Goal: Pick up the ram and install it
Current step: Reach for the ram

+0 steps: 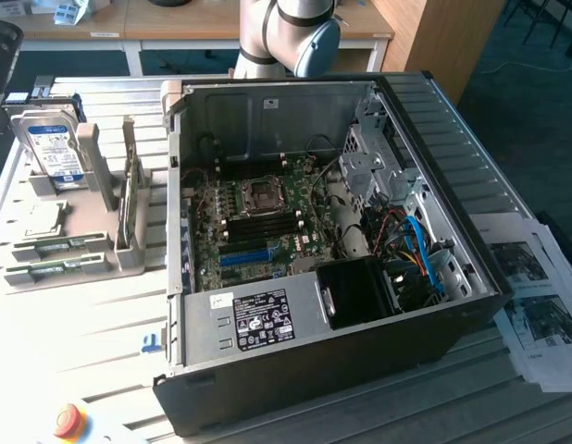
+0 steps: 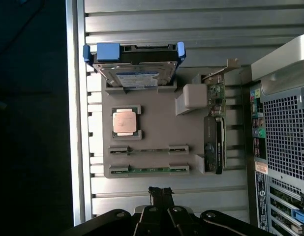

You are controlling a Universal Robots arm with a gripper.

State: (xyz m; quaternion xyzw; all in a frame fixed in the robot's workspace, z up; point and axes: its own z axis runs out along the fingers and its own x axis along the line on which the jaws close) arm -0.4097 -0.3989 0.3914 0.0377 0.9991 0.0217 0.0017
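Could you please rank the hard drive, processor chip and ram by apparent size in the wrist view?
1. hard drive
2. processor chip, by area
3. ram: longer but far thinner, so these two are close

The holder (image 1: pixel 87 229) stands at the exterior view's left of the case (image 1: pixel 314 365); the ram (image 1: pixel 56 271) seemingly lies in its frontmost slot; hard drive (image 1: pixel 53 153) behind.
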